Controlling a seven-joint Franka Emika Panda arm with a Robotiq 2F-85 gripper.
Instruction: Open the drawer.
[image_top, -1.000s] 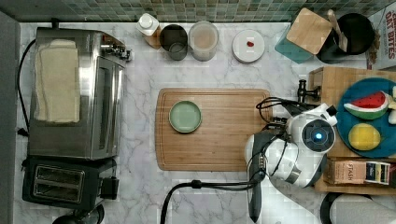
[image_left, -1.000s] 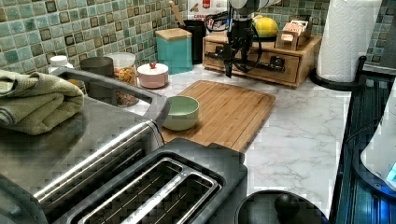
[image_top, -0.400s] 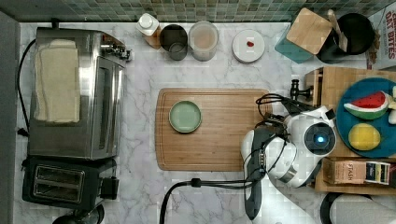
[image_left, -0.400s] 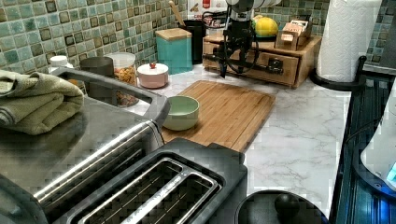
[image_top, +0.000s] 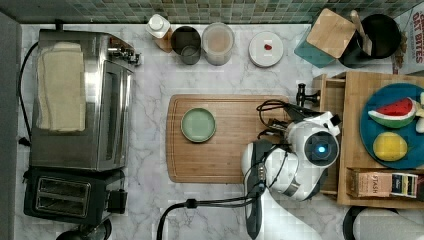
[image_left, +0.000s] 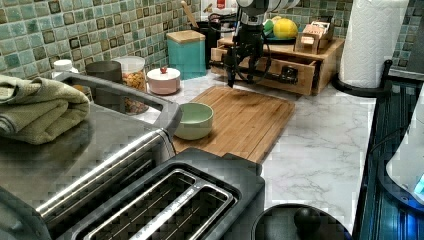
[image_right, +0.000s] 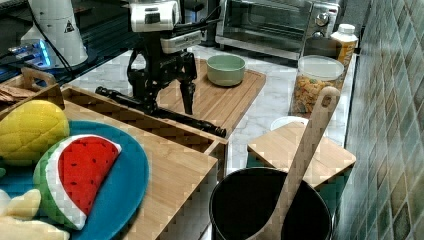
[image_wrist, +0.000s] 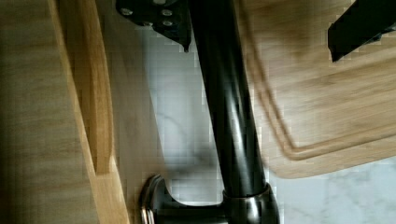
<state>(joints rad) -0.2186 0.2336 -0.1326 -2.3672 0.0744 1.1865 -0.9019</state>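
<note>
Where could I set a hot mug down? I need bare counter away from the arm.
Bare marble lies between the toaster oven and the cutting board, and in front of the jars along the tiles. The board around the green bowl is also free. It is crowded by the drawer, where the gripper straddles the handle.

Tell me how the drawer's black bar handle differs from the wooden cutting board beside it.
The black bar handle is a thin, round, dark metal rod; the cutting board is a broad, flat, light-wood slab. The handle stands raised off the drawer front on posts; the board lies flat on the marble counter. The board carries a green bowl; the handle sits between the hand's fingers.
</note>
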